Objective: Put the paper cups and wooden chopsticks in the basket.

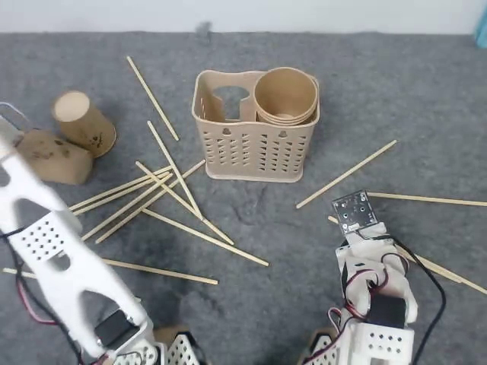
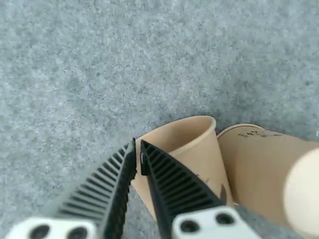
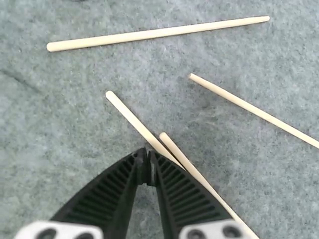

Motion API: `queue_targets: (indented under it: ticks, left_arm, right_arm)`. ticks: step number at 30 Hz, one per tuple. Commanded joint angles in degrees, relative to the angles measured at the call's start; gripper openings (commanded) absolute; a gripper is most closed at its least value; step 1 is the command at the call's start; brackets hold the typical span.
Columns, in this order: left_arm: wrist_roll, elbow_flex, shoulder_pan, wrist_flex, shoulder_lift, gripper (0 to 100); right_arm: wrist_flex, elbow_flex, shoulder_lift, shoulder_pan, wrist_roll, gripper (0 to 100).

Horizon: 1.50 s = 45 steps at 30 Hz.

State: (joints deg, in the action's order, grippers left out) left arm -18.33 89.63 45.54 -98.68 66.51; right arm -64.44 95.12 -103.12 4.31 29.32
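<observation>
Grey carpet [image 1: 380,91] holds the basket [image 1: 251,148]; left pincer [image 2: 138,145] hangs closed over tipped cups [image 2: 189,144].

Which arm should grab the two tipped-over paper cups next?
Left. The left gripper hangs right above the paper cups, though its jaws are shut and would need to open. The right gripper sits over chopsticks, far from the cups.

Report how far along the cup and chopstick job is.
Done: stacked cups sit in the basket. In hand: nothing clearly; left gripper, shut, is by a fallen cup, right gripper shut over chopsticks. Left: two cups on their sides and all chopsticks lying on the carpet.
</observation>
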Motion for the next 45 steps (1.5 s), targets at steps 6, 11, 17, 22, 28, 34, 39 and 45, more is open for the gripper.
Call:
queue_targets:
  ticks: [6,11,17,22,28,34,39,45]
  left_arm:
    - [-0.7,-12.35,-3.6,-2.02,-13.36,1]
    - [-2.81,-15.69,-3.43,-1.76,-18.9,1]
    - [-9.05,-12.62,0.18,0.44,-21.8,1]
    - [-11.34,-15.43,0.35,3.52,-16.7,1]
    - [-13.71,-12.97,-1.32,4.04,-9.85,1]
    - [-20.75,-6.55,-1.14,3.43,-6.07,1]
    - [-24.97,-2.95,0.7,3.16,-6.07,1]
    - [-25.14,-0.4,1.41,2.2,-5.45,1]
  right_arm:
    - [0.13,-0.18,-0.84,-0.48,0.44,0.8]
    - [0.04,-0.18,-0.84,-0.48,0.44,0.8]
    - [0.04,-0.18,-0.84,-0.48,0.44,0.8]
    - [0.04,-0.18,-0.84,-0.48,0.44,0.8]
    - [-0.04,-0.18,-0.84,-0.48,0.44,0.8]
    - [-0.04,-0.18,-0.84,-0.48,0.44,0.8]
    - [-0.04,-0.18,-0.84,-0.48,0.44,0.8]
    - [-0.04,-0.18,-0.84,-0.48,0.44,0.8]
